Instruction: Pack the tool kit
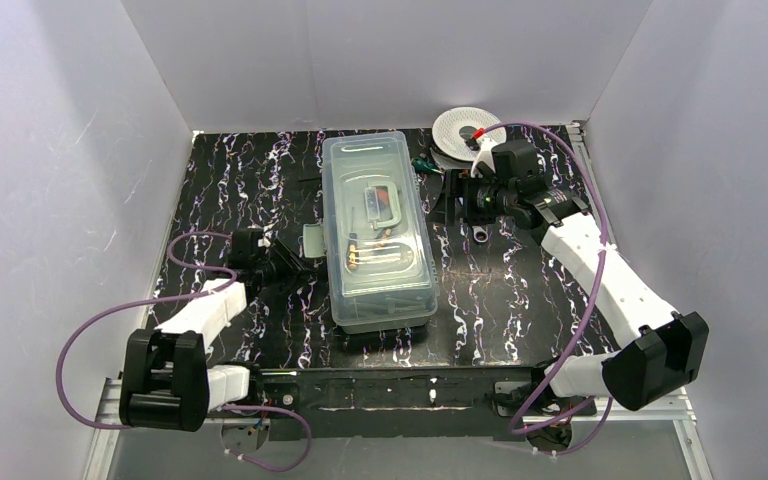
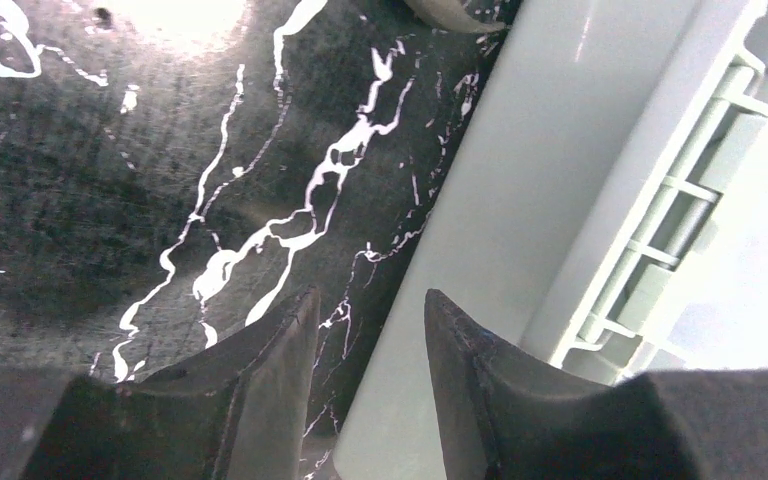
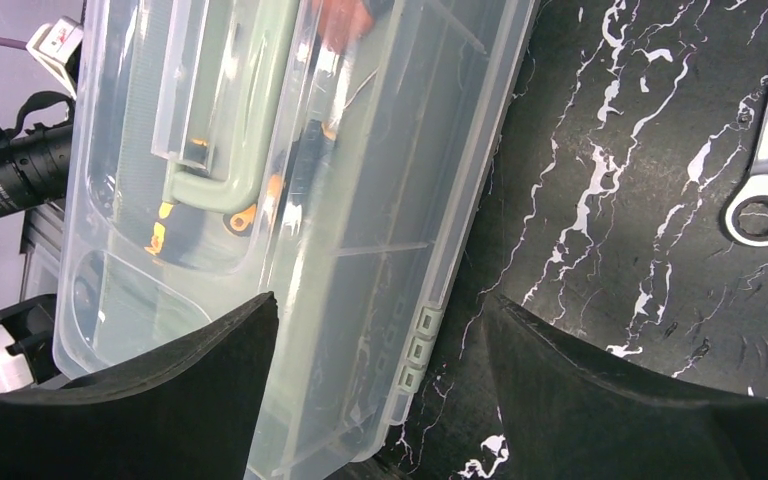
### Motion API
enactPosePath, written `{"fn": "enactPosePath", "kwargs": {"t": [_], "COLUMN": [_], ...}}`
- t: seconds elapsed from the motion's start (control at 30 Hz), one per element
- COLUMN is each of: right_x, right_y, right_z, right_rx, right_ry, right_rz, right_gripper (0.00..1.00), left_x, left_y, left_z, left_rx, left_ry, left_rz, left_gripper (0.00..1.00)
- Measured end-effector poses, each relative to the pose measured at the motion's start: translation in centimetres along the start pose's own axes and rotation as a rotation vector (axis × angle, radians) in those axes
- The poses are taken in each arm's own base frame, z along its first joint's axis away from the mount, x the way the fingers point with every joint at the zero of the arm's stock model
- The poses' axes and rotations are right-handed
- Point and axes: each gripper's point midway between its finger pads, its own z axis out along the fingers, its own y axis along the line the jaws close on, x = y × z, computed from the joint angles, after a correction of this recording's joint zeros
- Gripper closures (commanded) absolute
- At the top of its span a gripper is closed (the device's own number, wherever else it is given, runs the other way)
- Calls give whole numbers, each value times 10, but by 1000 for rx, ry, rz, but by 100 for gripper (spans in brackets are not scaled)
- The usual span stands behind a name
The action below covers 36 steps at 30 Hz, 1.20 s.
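Risk, biggest item first: the tool kit (image 1: 378, 230) sits mid-table (image 1: 240, 180), long axis running away from the arms, clear lid (image 1: 375, 200) down over it. Both claws crowd its long sides. Nothing pins the box, so a shove from either claw could skid or twist it

Risk, loose tool: a steel wrench (image 3: 765, 150) lies flat on the table outside the box, on its right. If the lid gets clasped now, the wrench is left out. Thin steel flat on a hard table looks an awkward pinch and may slip

Left claw (image 2: 368, 300): fingers narrowly apart, holding nothing. The box's pale-green side wall runs just beside and under the inner finger; touching or not, cannot tell. A ribbed clasp piece (image 2: 660, 230) on that wall lies just past the fingertip

Right claw (image 3: 378, 300): spread wide, empty, hanging over the box's right rim, with the rim between the fingers. The wrench lies well off to the claw's outer side, not between the fingers

Orange-handled tools (image 3: 250, 215) show through the lid, inside
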Motion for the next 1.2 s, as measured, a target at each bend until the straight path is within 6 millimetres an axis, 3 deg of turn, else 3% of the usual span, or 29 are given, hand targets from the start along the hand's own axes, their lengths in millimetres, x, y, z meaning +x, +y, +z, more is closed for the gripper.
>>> {"fn": "enactPosePath", "kwargs": {"t": [0.3,0.47,0.5,0.67,0.73,0.9,0.97,1.07,1.13,1.2], "right_x": [-8,-6,-5,3,9,23,37,65,78,78], "right_y": [6,5,4,-10,-21,-51,-65,-68,-63,-63], "right_z": [-2,9,13,29,34,52,80,110,118,117], "right_rx": [-18,-36,-36,14,60,182,202,149,111,105], "right_ry": [-42,-40,-30,-17,-20,4,64,179,231,234], "right_rz": [15,57,73,147,174,219,233,259,255,243], "right_gripper": [21,26,32,86,99,99,99,99,99,99], "left_x": [-3,-6,-7,-15,-17,-28,-39,-44,-46,-52], "left_y": [15,2,-2,-22,-28,-47,-70,-74,-74,-76], "left_z": [17,36,40,58,59,53,44,44,39,31], "left_rx": [47,130,157,273,302,390,503,563,581,595], "left_ry": [38,80,89,113,110,85,67,70,57,26], "left_rz": [-151,-225,-242,-310,-317,-305,-308,-407,-455,-489], "left_gripper": [60,65,66,70,71,71,72,73,75,75]}}
